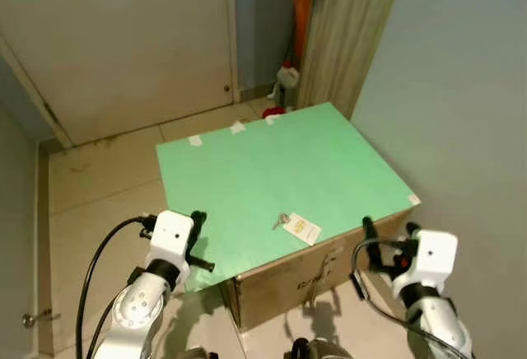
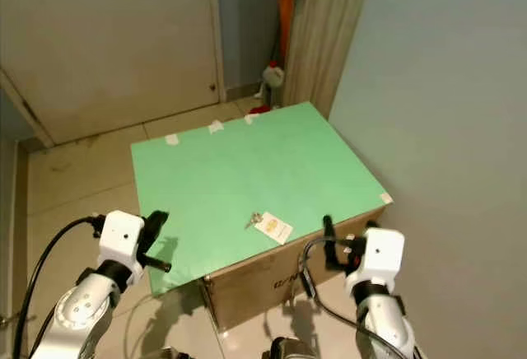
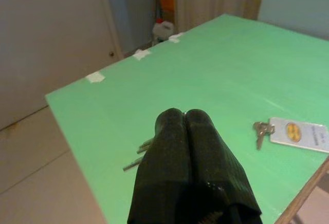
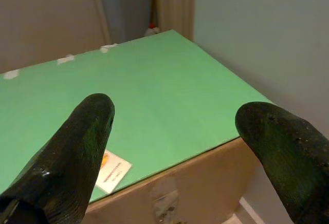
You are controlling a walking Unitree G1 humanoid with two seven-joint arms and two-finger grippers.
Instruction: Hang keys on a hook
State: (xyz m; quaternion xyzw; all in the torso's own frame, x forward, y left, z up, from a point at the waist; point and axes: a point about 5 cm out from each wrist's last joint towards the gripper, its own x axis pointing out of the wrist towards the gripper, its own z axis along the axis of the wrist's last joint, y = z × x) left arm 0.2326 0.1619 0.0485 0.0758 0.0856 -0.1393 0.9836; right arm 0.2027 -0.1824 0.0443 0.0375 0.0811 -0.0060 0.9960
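Left wrist view looks along the left gripper point(image 3: 187, 117), whose two black fingers are pressed together with nothing between them; in the left eye view this gripper point(image 1: 200, 240) hovers at the near left edge of the green board point(image 1: 247, 170). The right gripper point(image 4: 175, 118) has its fingers spread wide apart and holds nothing; seen from the head, it point(image 1: 387, 240) sits just off the near right corner of the board, beside the front of the cardboard box point(image 1: 284, 289) that carries the board.

The keys point(image 1: 282, 221) lie flat on the green surface near its front edge, between the two grippers and touched by neither. A white tag point(image 1: 302, 229) with a yellow mark is attached to them and rests on the board just beside them.

Small strips of white tape point(image 1: 237, 128) hold the far edge of the board. Beyond it are a closed door point(image 1: 123, 38), a beige curtain point(image 1: 346, 21), an orange object point(image 1: 302, 13) leaning in the corner, and a tiled floor point(image 1: 99, 186). A grey wall point(image 1: 461, 87) runs along the right.
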